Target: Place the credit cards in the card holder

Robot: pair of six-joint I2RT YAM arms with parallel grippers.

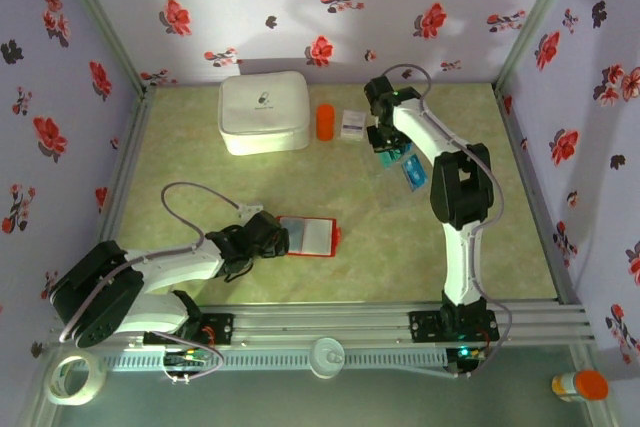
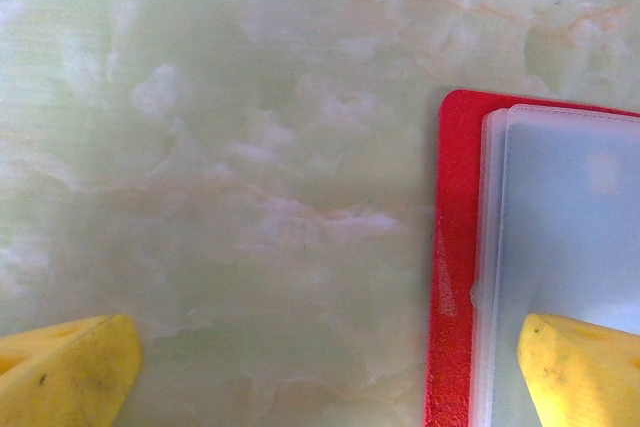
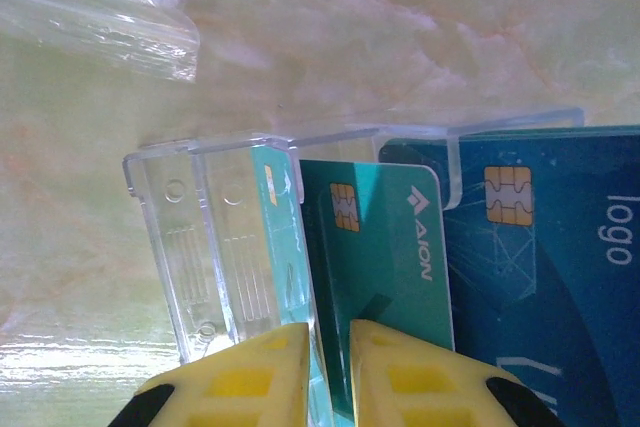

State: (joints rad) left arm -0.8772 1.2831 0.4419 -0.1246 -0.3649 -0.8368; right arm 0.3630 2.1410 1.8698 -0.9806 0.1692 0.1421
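several credit cards (image 1: pixel 409 173) are seen from above at the far right, beside the right gripper (image 1: pixel 388 154), well apart from the open red card holder (image 1: pixel 308 236), at whose edge the left gripper (image 1: pixel 262 239) is set. at the left wrist, fingers (image 2: pixel 70 367) are spread wide apart, one over the holder's pale clear pockets. at the right wrist, the jaws are nearly together, not yet closed on a teal card (image 3: pixel 385 267) in a clear rack (image 3: pixel 200 247); the cards are judged light, stiff and slick, best pinched by an edge

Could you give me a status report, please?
Left hand open, astride edge of card holder. Right hand part open at teal credit card in clear box. Path looks clear.
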